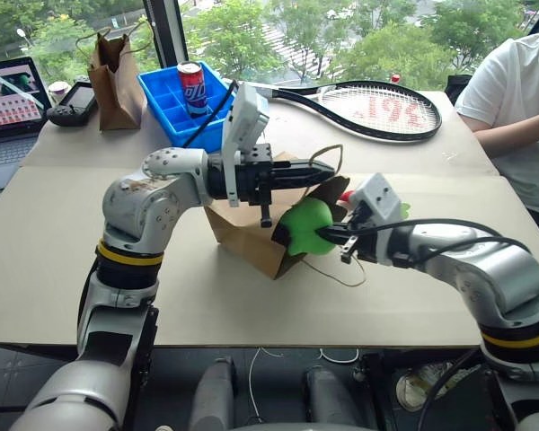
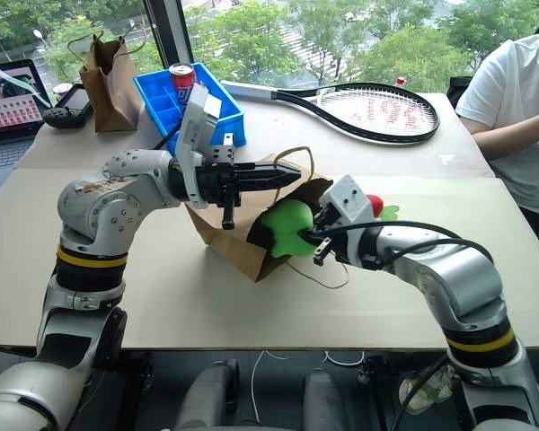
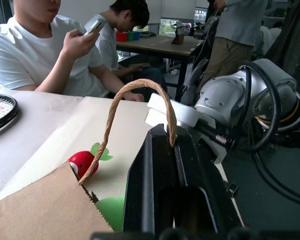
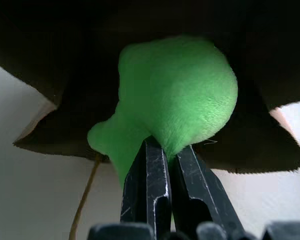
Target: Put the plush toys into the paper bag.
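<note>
While the left tool (image 1: 328, 167) is pinching the bag's (image 1: 242, 235) twine handle (image 3: 135, 95) mid-surface, the right tool (image 4: 169, 160) is gripping the green toy (image 1: 305, 224) at the bag's mouth; the red toy (image 3: 82, 162) is lying beyond it, nearer the right edge.

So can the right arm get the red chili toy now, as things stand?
Probably not yet: the right end effector is shut on the green toy at the paper bag mouth. The red chili toy lies uncovered just behind it.
</note>
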You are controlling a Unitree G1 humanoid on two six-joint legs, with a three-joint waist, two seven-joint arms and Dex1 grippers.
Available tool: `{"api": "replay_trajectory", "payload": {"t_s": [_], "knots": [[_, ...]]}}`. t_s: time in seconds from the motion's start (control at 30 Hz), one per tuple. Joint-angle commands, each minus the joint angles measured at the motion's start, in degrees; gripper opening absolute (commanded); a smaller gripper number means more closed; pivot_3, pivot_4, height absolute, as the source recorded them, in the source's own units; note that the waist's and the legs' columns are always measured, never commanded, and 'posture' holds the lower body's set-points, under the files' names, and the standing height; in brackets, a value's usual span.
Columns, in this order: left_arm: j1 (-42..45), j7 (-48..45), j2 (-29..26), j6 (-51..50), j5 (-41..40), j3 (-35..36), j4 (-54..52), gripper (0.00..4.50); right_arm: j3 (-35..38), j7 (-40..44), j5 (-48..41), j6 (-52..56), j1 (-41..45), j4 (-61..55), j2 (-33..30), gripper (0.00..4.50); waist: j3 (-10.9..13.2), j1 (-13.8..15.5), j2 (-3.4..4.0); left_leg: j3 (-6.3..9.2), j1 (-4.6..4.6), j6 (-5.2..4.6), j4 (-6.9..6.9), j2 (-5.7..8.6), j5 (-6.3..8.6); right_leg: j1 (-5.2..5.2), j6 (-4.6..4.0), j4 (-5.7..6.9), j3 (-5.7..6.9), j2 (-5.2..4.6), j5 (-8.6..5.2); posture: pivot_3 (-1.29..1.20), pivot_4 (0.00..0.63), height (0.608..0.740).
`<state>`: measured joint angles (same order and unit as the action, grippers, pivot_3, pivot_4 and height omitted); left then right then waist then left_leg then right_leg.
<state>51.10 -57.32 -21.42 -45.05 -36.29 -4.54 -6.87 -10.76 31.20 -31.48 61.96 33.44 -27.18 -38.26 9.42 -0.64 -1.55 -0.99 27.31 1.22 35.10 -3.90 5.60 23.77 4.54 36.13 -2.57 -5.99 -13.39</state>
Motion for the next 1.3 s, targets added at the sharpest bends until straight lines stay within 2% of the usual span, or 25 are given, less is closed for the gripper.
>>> {"api": "replay_trajectory", "payload": {"t_s": [0.03, 0.1, 0.17, 0.27, 0.33, 0.4, 0.43, 0.63, 0.7, 0.8, 0.93, 1.07, 1.3], "knots": [[0.8, 1.8, 1.6, -0.5, -2.0, 0.2, -3.4, 0.0, -9.5, -0.7, 6.6, -1.7, 4.6, 1.0, 1.9, 0.04, 0.0, 0.1, 0.0, 0.01, -0.01, 0.0, -0.01, 0.0, 0.0, -0.01, 0.01, 0.01, 0.01, 0.01, -0.01, 0.0, 0.15, 0.74], [0.5, 2.5, 1.7, -0.6, -1.9, 0.1, -3.8, 0.0, -12.0, -0.6, 8.6, -3.9, 5.5, 2.1, 3.8, 0.04, 0.0, 0.1, 0.0, 0.0, 0.0, 0.0, -0.03, 0.0, 0.0, 0.02, 0.01, 0.01, 0.01, 0.01, -0.02, 0.0, 0.15, 0.74], [0.1, 3.2, 1.5, -0.8, -2.1, 0.2, -4.3, 0.0, -8.4, -1.7, 6.4, -5.9, 3.8, 3.2, 9.5, 0.04, 0.0, 0.0, 0.0, 0.01, 0.0, 0.0, -0.05, -0.01, 0.0, 0.05, 0.02, 0.01, 0.01, 0.02, -0.01, 0.0, 0.15, 0.74], [-0.3, 3.9, 0.9, -1.1, -2.5, 0.7, -4.9, 0.0, -7.9, -1.7, 9.6, -11.2, 0.7, 4.8, 10.2, 0.04, 0.0, 0.0, 0.0, 0.03, 0.01, 0.0, -0.08, -0.03, 0.0, 0.1, 0.02, 0.08, -0.01, 0.08, -0.01, 0.0, 0.15, 0.74], [-0.7, 4.5, 0.4, -1.3, -2.6, 1.1, -5.2, 0.0, -4.3, -2.4, 8.1, -12.8, -2.9, 5.1, 12.2, 0.04, 0.0, 0.3, 0.0, 0.04, 0.01, 0.0, -0.07, -0.03, -0.01, 0.07, 0.03, 0.07, 0.0, 0.09, -0.01, 0.0, 0.15, 0.74], [-1.5, 4.8, -0.3, -1.3, -2.6, 1.2, -5.6, 0.0, -0.6, -1.9, 6.5, -14.3, -6.1, 4.7, 12.8, 0.74, 0.0, 0.4, 0.0, 0.05, 0.0, 0.0, -0.05, -0.03, 0.0, 0.01, 0.02, 0.05, -0.01, 0.11, -0.01, 0.0, 0.15, 0.74], [-1.7, 4.9, -0.5, -1.3, -2.7, 1.1, -5.8, 0.0, 0.4, -1.6, 6.3, -14.3, -6.8, 4.5, 12.7, 0.9, 0.0, 0.4, 0.0, 0.05, 0.0, 0.0, -0.06, -0.03, 0.0, 0.01, 0.02, 0.05, -0.01, 0.11, -0.01, 0.0, 0.15, 0.74], [-2.6, 6.9, -0.7, -3.0, -3.7, 1.2, -6.4, 0.0, 11.8, 1.6, 1.6, -13.1, -11.0, 2.6, 8.7, 2.94, 0.0, 0.4, 0.0, 0.06, -0.01, 0.01, -0.06, -0.05, 0.0, 0.04, 0.0, 0.08, -0.01, 0.13, 0.0, 0.0, 0.15, 0.74], [-2.9, 7.7, -0.6, -3.9, -3.9, 0.9, -6.8, 0.0, 15.6, 3.6, -0.6, -12.4, -12.6, 2.5, 6.1, 2.94, 0.0, 0.5, 0.0, 0.06, -0.01, 0.01, -0.06, -0.04, 0.0, -0.01, 0.01, 0.04, -0.01, 0.13, -0.01, 0.0, 0.15, 0.74], [-3.1, 9.0, -0.5, -5.5, -4.0, -0.1, -8.5, 0.0, 21.9, 10.1, -2.6, -12.7, -16.1, 4.0, -2.4, 2.94, 0.0, 0.9, 0.0, 0.06, -0.01, 0.01, -0.07, -0.04, 0.0, -0.05, 0.01, -0.01, -0.01, 0.12, -0.02, 0.0, 0.15, 0.74], [-3.0, 10.4, 0.4, -7.2, -5.3, -0.1, -9.1, 0.0, 21.9, 9.3, 3.6, -17.3, -11.6, 13.8, -8.6, 2.94, 0.0, 0.5, 0.0, 0.06, -0.1, 0.01, -0.03, -0.04, 0.0, -0.08, -0.16, -0.05, -0.03, 0.13, -0.1, 0.0, 0.15, 0.74], [-2.8, 11.0, 1.1, -7.9, -5.8, -0.4, -9.2, 0.0, 14.6, 7.0, 13.5, -26.7, -2.8, 30.6, -6.3, 2.94, 0.0, -0.3, 0.0, 0.1, -0.25, 0.01, -0.06, -0.05, 0.0, -0.11, -0.23, -0.05, -0.07, 0.19, -0.24, 0.0, 0.15, 0.74], [-2.4, 12.0, 0.9, -8.7, -6.3, 0.2, -9.4, 0.0, 9.0, 3.6, 24.0, -44.6, 9.6, 62.9, 2.5, 2.94, 0.0, -0.3, 0.03, 0.28, -0.31, 0.0, -0.15, -0.03, -0.01, -0.22, -0.05, -0.08, -0.24, 0.4, 0.03, 0.0, 0.15, 0.74]]}}
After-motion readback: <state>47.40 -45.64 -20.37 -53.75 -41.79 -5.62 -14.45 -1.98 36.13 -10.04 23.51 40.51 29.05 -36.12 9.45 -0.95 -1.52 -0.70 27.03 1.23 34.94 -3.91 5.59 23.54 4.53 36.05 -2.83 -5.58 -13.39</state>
